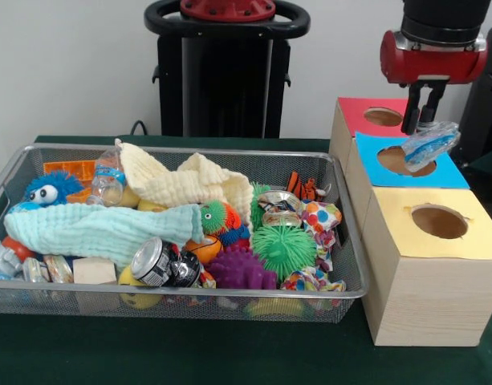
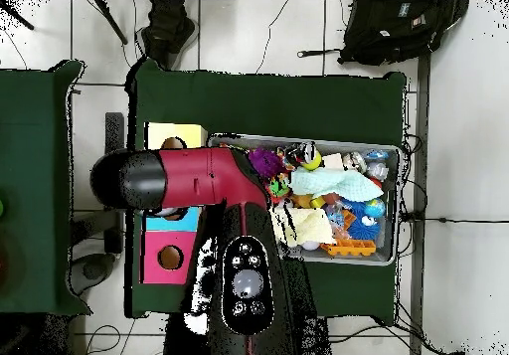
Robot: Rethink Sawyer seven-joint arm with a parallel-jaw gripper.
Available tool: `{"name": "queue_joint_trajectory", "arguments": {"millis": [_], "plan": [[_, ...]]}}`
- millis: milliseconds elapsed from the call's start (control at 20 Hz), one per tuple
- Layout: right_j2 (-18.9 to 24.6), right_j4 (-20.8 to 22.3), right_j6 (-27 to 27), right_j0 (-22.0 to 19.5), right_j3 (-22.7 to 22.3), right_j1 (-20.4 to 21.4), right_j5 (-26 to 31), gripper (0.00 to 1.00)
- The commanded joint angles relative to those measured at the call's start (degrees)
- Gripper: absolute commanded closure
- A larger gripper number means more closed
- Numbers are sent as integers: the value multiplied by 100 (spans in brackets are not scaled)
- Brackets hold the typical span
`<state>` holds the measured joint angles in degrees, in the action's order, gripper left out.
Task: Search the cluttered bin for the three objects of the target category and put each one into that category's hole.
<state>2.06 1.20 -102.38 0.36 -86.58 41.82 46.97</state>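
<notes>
Now gripper clamped on clear bottle, hanging over blue-topped hole, near red-topped hole.

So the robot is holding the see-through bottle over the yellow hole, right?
Not quite. The front view shows the tool holding the see-through bottle over the blue-topped hole, the middle box, not the yellow one. The red-topped hole sits just behind it. The rest is right: the bottle is in the tool's grip, up off the boxes.
</notes>
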Motion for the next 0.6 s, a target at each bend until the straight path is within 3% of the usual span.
{"name": "queue_joint_trajectory", "arguments": {"millis": [50,600], "plan": [[49,-136,-937,-124,-146,-296,222,100],[176,-193,-787,-194,-458,-438,-63,100]]}}
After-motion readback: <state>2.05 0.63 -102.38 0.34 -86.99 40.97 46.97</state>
